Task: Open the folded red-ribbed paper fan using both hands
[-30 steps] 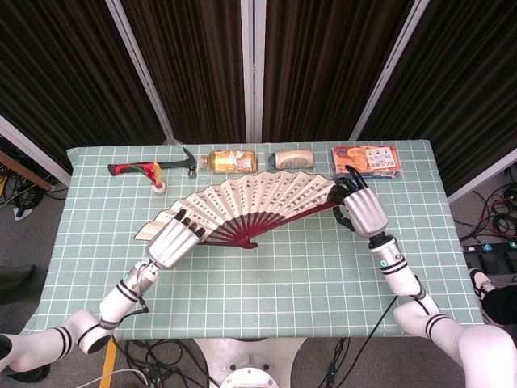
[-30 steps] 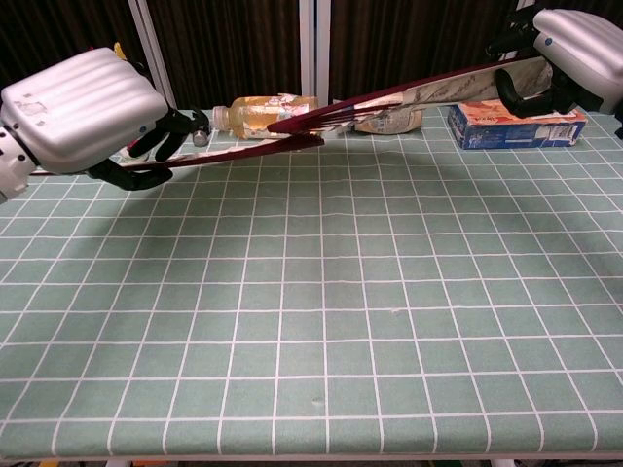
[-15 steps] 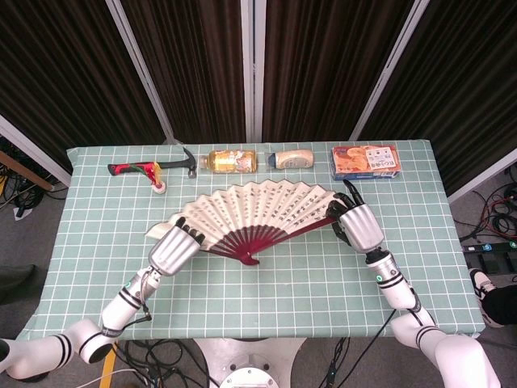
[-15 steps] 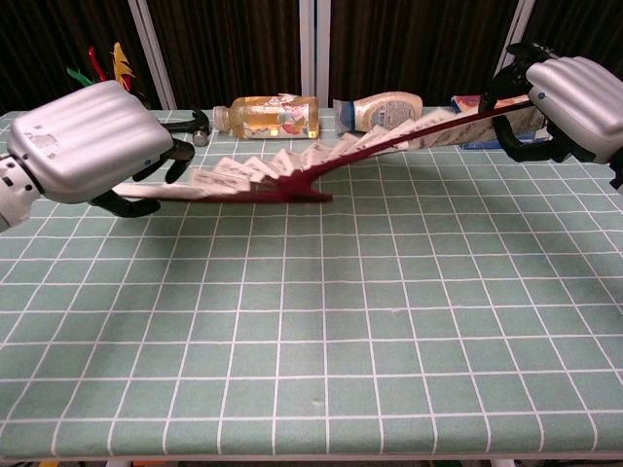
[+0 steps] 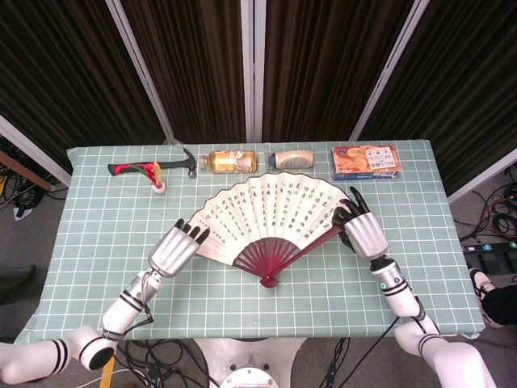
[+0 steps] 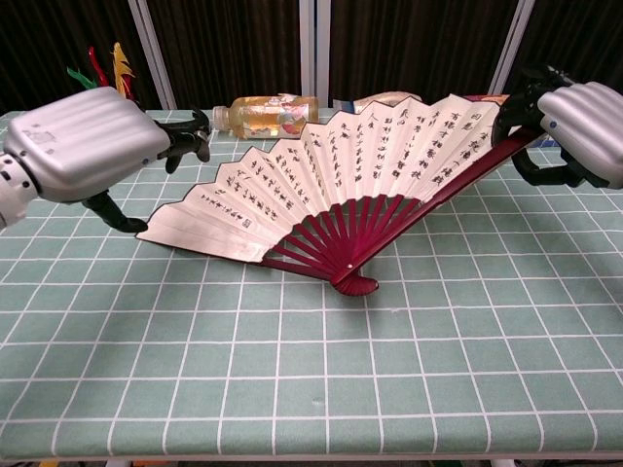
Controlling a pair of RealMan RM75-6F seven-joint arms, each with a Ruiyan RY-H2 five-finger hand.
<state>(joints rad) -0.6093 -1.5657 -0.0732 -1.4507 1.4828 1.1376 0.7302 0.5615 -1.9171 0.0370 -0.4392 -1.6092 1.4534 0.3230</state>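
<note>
The red-ribbed paper fan (image 5: 271, 214) is spread wide, its cream leaf with black writing tilted up toward the chest view (image 6: 360, 165). Its pivot (image 6: 355, 284) rests on the table. My right hand (image 5: 365, 233) grips the right outer rib, and in the chest view the right hand (image 6: 584, 131) holds that end raised. My left hand (image 5: 174, 249) is at the fan's left end. In the chest view the left hand (image 6: 83, 146) has its fingers behind the leaf's edge and its thumb low by the corner. The frames do not show whether it grips.
Along the far edge of the green gridded table (image 5: 242, 315) lie a hammer (image 5: 153, 168), a feathered shuttlecock (image 5: 161, 189), an amber bottle (image 5: 233, 161), a pale bottle (image 5: 291, 158) and an orange box (image 5: 365, 161).
The fan has closed a little and swung nearer. Its leaf has tipped up to face the chest camera and its pivot has come down onto the table. The right hand moved toward the robot.
</note>
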